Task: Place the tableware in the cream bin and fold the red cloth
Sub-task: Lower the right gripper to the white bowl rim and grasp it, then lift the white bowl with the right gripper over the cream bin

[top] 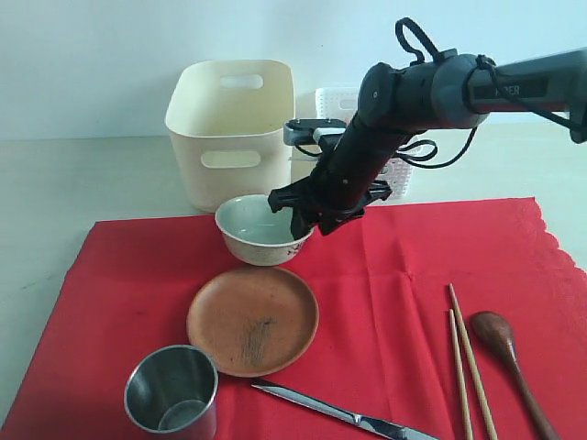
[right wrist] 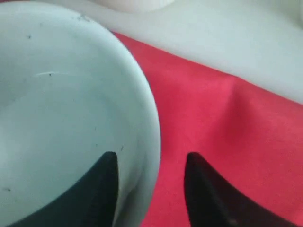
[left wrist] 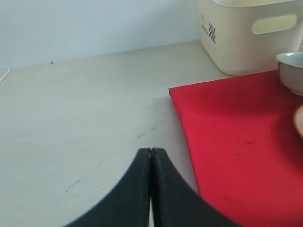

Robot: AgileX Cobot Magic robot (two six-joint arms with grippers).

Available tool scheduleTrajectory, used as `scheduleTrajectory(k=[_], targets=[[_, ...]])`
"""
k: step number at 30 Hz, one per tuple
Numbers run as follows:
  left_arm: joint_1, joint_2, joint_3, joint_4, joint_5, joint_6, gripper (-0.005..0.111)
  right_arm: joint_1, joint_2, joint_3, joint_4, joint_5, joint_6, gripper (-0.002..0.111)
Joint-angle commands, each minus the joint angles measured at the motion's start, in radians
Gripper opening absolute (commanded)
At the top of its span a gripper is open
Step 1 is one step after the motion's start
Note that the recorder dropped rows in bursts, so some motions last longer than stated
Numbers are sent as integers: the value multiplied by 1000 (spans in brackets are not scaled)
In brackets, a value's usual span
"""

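1. Shows the right gripper (top: 298, 225) poised at the right side of the rim of the white ceramic bowl (top: 252, 229), which sits at the back middle of the red cloth (top: 394, 275).
2. Catches, from the right wrist, its jaws standing apart astride that rim: one of the fingers (right wrist: 106, 189) inside the bowl, the other outside above the cloth, with a strip of red showing between the outer finger and the rim; grips nothing.
3. Finds the left gripper (left wrist: 151, 156) pressed fully together and holding nothing, above the bare table (left wrist: 71, 118) just off the cloth's left edge.
4. Places the cream bin (top: 229, 128) upright on the table behind the bowl, off the cloth, with a white lattice basket (top: 335, 101) beside it, partly hidden by the arm.
5. Lays out the other tableware on the cloth: brown round plate (top: 252, 321) just in front of the bowl, steel cup (top: 171, 390) upright at the near left, metal knife (top: 339, 414) along the front edge, wooden chopsticks (top: 468, 367) and dark wooden spoon (top: 504, 344) side by side at the near right.
6. Leaves the cloth spread flat and unfolded, scalloped edge to the right.
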Motion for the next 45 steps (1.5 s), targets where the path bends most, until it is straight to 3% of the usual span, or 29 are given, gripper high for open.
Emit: scheduleTrajectory(k=[1, 3, 25, 34, 45], targets=[[-4, -7, 2, -5, -1, 4, 0, 1, -3, -10, -4, -32, 15, 16], [-4, -7, 2, -5, -1, 4, 0, 1, -13, -10, -4, -32, 15, 0], [-4, -7, 2, -5, -1, 4, 0, 1, -440, -7, -5, 62, -43, 0], [-4, -7, 2, -5, -1, 4, 0, 1, -521, -7, -3, -80, -48, 0], [-4, -7, 2, -5, -1, 4, 0, 1, -447, -7, -5, -397, -48, 0]])
